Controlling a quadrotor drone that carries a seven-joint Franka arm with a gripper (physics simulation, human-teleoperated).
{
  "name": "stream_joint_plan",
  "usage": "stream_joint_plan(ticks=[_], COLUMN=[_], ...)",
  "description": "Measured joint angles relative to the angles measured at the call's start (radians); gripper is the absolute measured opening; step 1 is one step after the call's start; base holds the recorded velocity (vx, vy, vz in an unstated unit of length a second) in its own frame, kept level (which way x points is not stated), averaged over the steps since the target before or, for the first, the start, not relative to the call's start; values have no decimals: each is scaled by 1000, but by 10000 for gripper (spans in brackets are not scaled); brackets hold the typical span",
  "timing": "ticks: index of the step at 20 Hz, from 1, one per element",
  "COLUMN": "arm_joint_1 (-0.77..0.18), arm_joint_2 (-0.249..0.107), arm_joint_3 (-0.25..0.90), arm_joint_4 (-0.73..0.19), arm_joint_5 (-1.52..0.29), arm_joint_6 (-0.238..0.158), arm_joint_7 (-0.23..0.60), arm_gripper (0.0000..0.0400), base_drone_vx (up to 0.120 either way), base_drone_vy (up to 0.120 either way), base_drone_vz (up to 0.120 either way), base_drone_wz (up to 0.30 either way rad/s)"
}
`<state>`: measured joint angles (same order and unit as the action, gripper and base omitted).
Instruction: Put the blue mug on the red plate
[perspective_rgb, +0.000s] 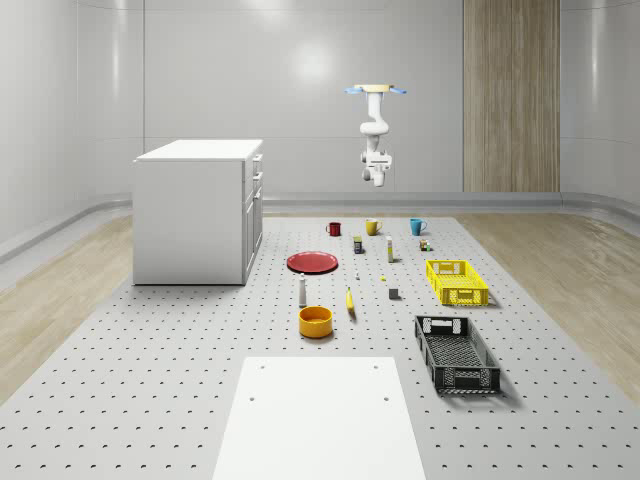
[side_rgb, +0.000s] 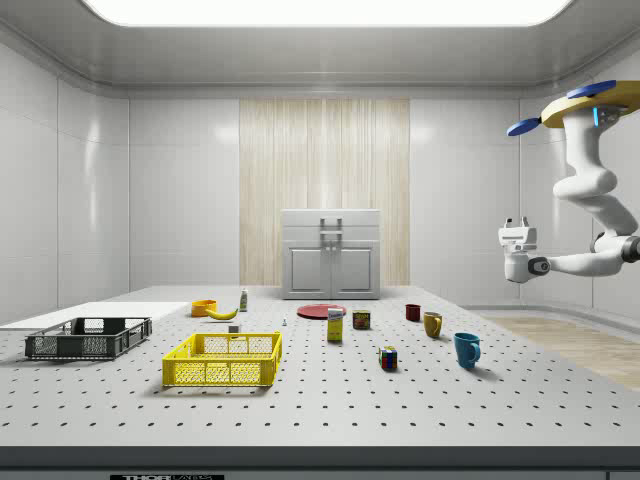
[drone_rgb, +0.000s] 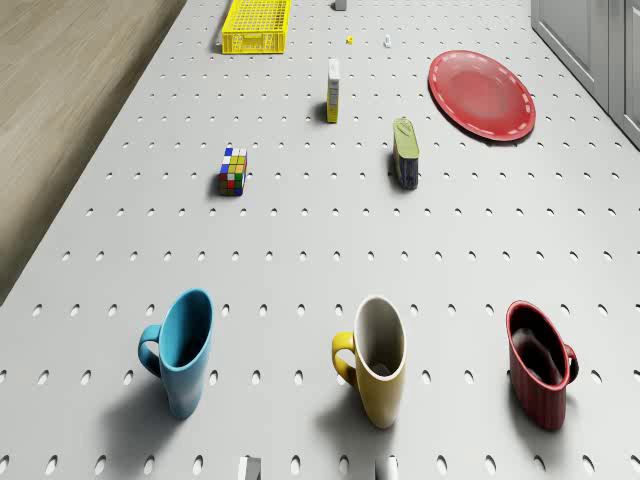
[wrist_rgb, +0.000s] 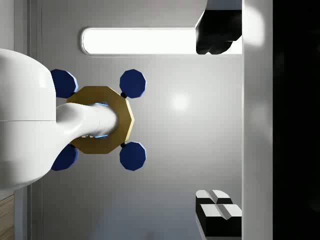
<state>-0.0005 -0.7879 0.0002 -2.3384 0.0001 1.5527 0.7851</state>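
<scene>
The drone (side_rgb: 590, 100) was seen hovering high beyond the desk's (perspective_rgb: 150, 380) far edge, near the mug row. The pincer (side_rgb: 514, 232) hung high up, short of the blue mug (drone_rgb: 184, 350); whether it was clenched could not be told. The yellow mug (drone_rgb: 376, 358) stood close beside, so it might be knocked in the descent. The red plate (drone_rgb: 481, 93) lay well apart.

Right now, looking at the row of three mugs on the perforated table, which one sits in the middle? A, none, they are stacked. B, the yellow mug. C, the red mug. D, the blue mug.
B: the yellow mug stands between the blue mug and the red mug, all three upright and apart on the table.
</scene>
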Motion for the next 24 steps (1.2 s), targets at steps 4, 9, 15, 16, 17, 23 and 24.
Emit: stream_joint_plan(ticks=[4, 9, 15, 16, 17, 23, 24], arm_joint_1=[-2, -4, -5, -5, -6, -6, -7], arm_joint_2=[13, 47, 76, 79, 81, 85, 85], arm_joint_3=[1, 2, 3, 3, 3, 4, 4], arm_joint_4=[85, 189, 266, 273, 278, 294, 295], arm_joint_5=[1, 1, 2, 2, 2, 2, 2], arm_joint_6=[-69, -135, -178, -182, -184, -191, -191], arm_joint_7=[-1, -2, -2, -3, -3, -3, -3], arm_gripper=[400, 400, 400, 400, 400, 400, 400], base_drone_vx=[0, 0, 0, 0, 0, 113, 120], base_drone_vy=[0, 0, 0, 0, 0, 113, 120], base_drone_vz=[0, 0, 0, 0, 0, 0, 0], base_drone_wz=[0, 0, 0, 0, 0, 0, 0])
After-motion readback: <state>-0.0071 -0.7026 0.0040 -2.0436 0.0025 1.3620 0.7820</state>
